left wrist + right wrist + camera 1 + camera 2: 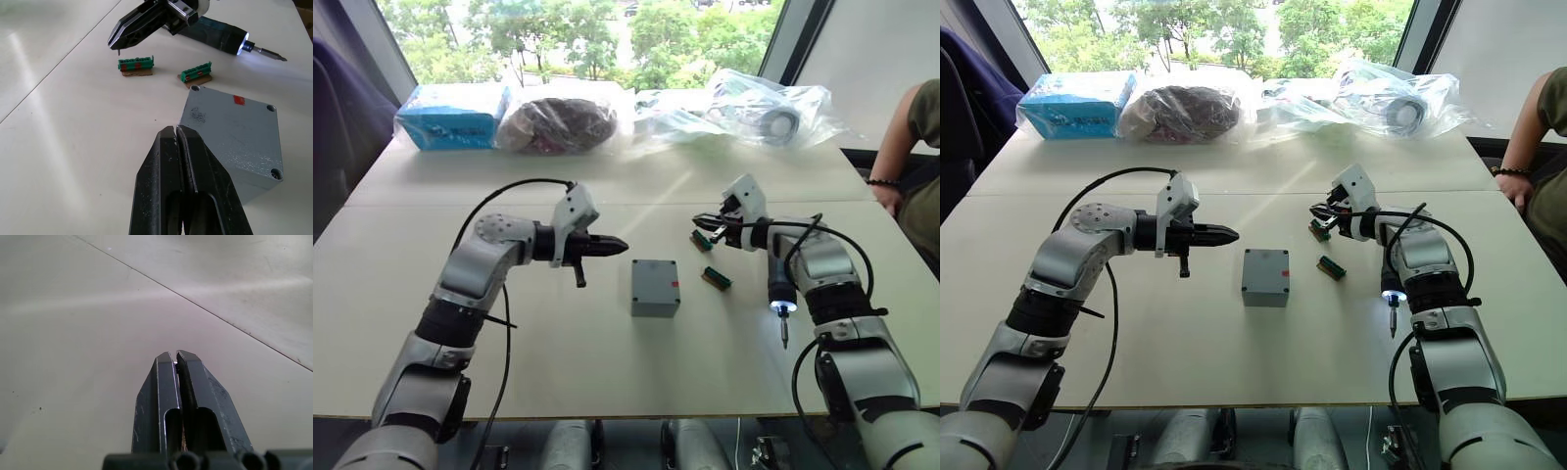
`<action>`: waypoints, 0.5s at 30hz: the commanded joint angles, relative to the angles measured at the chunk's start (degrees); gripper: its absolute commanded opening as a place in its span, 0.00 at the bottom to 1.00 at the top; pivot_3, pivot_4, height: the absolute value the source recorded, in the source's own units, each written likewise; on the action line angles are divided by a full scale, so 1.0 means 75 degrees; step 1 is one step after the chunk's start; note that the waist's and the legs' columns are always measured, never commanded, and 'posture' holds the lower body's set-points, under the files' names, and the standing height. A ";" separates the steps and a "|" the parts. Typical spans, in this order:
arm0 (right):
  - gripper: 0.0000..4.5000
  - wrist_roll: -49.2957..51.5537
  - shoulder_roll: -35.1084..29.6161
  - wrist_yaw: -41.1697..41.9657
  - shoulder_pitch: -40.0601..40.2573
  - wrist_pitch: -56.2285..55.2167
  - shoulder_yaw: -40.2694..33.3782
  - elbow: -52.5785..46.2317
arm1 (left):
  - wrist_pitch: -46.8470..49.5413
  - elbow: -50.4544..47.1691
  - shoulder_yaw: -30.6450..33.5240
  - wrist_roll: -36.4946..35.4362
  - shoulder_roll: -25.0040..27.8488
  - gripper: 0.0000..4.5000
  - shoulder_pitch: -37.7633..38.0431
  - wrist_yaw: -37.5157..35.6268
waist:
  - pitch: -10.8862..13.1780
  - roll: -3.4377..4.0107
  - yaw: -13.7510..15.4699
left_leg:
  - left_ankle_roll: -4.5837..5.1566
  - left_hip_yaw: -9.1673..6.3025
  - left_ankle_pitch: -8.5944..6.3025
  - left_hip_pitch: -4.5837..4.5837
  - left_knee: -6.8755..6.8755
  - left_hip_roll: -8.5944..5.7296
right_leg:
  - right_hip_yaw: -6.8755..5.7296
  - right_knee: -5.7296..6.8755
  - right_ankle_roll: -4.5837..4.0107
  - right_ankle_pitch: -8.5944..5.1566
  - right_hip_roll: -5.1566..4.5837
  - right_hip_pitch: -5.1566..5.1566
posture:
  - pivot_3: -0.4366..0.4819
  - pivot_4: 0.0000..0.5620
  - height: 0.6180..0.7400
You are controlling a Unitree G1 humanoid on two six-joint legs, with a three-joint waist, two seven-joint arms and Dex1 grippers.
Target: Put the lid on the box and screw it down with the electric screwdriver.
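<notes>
1. Both pincers are clenched, the left with nothing between its fingers, the right with a small screw at its fingertips. Left gripper [617,242] hovers above the table, pointing toward the middle, just left of the box. Right gripper [701,222] hovers farther back on the right, its fingers pressed together and aimed inward above the small green parts.
2. White table [431,323] spans the scene, with a seam running across it.
3. Along the far edge lie a blue wrapped carton [450,116] and several clear plastic bags [769,108] of parts. A person's arm [901,127] rests at the right edge.
4. Electric screwdriver [777,279] lies on the table beside the right forearm, tip lit, bit pointing toward the robot. Neither pincer grasps it.
5. Grey box [655,287] sits near the table's centre between the two arms, a small red mark [238,100] on it. In the left wrist view its top looks closed and flat, with screw holes [271,107] at the corners, so the lid [230,127] seems already seated.
6. Two small green parts [716,279] lie just right of the box.
7. Judged progress: lid placement looks done; the screws are not all driven yet, so taking up the screwdriver remains.
</notes>
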 commanded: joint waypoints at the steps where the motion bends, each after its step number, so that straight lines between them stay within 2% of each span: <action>1: 0.01 0.0198 -0.0177 -0.0122 -0.0007 0.0141 -0.0396 -0.0980 | -0.0111 -0.0144 0.0109 -0.0114 0.0017 0.00 -0.0038 0.0002 | 0.0000 0.0000 0.0000 | 0.0000 0.0000 0.0000 0.0000 0.0000 0.0000 | 0.0000 0.0000 0.0000 0.0000 0.0000 0.0000 | 0.48 0.27 1.00; 9: 0.01 0.1367 -0.0310 -0.0220 0.1642 0.2011 -0.0692 -0.5148 | 0.0259 -0.1237 -0.0244 -0.0348 0.0853 0.00 0.0287 -0.0802 | 0.0000 0.0000 0.0009 | 0.0000 -0.0002 0.0000 0.0001 -0.0006 0.0004 | 0.0000 -0.0001 0.0000 0.0000 0.0000 -0.0001 | 0.48 0.27 1.00; 15: 0.01 0.1721 -0.0210 -0.0676 0.2546 0.2650 -0.0579 -0.6549 | 0.0295 -0.1309 -0.0371 -0.0362 0.0864 0.00 0.0271 -0.0792 | 0.0000 0.0000 0.0054 | 0.0009 -0.0003 -0.0005 0.0002 -0.0001 -0.0002 | 0.0000 0.0002 0.0000 0.0000 -0.0003 0.0003 | 0.48 0.27 1.00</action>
